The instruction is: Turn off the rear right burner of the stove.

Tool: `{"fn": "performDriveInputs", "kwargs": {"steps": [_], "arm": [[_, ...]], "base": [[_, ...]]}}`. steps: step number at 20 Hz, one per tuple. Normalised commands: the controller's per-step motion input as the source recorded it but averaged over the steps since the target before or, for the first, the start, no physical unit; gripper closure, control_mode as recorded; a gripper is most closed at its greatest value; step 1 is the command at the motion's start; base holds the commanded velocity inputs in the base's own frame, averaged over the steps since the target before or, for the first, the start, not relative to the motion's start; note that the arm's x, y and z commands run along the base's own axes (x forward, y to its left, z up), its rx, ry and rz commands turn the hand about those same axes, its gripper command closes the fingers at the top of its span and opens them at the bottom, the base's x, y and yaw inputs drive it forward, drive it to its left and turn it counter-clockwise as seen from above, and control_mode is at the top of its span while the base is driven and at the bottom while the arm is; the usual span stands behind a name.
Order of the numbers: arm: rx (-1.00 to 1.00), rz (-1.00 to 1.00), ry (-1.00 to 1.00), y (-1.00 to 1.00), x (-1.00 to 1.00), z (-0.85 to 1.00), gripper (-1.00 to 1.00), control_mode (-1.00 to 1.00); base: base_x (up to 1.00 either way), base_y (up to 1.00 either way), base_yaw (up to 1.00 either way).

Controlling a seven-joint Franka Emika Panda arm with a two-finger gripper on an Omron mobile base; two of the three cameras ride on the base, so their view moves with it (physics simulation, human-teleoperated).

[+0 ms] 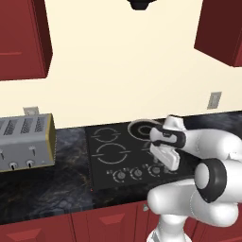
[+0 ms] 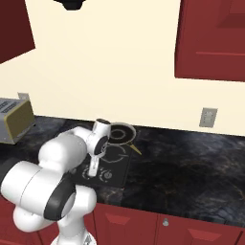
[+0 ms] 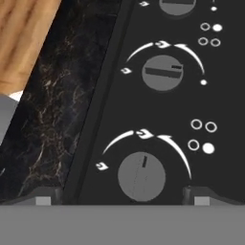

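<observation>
Your hand (image 3: pixel 122 195) is wide open over a round grey knob (image 3: pixel 141 176), holding nothing. The flat black glass stove (image 1: pixel 101 163) has a pale-rimmed pan on its rear right burner (image 1: pixel 140 127).

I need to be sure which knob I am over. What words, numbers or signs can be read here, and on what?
No words, letters or numbers are readable.
Stove: white signs only beside each knob.
Nearest knob: four small circles, the lower right one filled; a white arc with small markers.
Middle knob: the same circles, upper right one filled; a like arc.
Toaster: no legible marking.
</observation>
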Motion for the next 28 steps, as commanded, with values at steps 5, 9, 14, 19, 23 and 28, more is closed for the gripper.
{"fn": "performDriveInputs", "kwargs": {"steps": [5,9,14,19,23,28], "arm": [[0.00,0.09,0.01,0.06,0.08,-0.20,-1.00,-1.00],[0.00,0.07,0.03,0.01,0.10,-0.24,-1.00,-1.00],[0.00,0.06,0.05,0.06,0.23,-0.13,-1.00,-1.00],[0.00,0.03,0.06,0.00,0.07,-0.10,-1.00,-1.00],[0.00,0.00,0.12,0.04,-0.11,-0.19,-1.00,-1.00],[0.00,0.00,0.07,0.12,-0.28,-0.09,-1.00,-1.00]], "base": [[0.00,0.00,0.00],[0.00,0.00,0.00],[0.00,0.00,0.00],[0.00,0.00,0.00],[0.00,0.00,0.00],[0.00,0.00,0.00]]}}
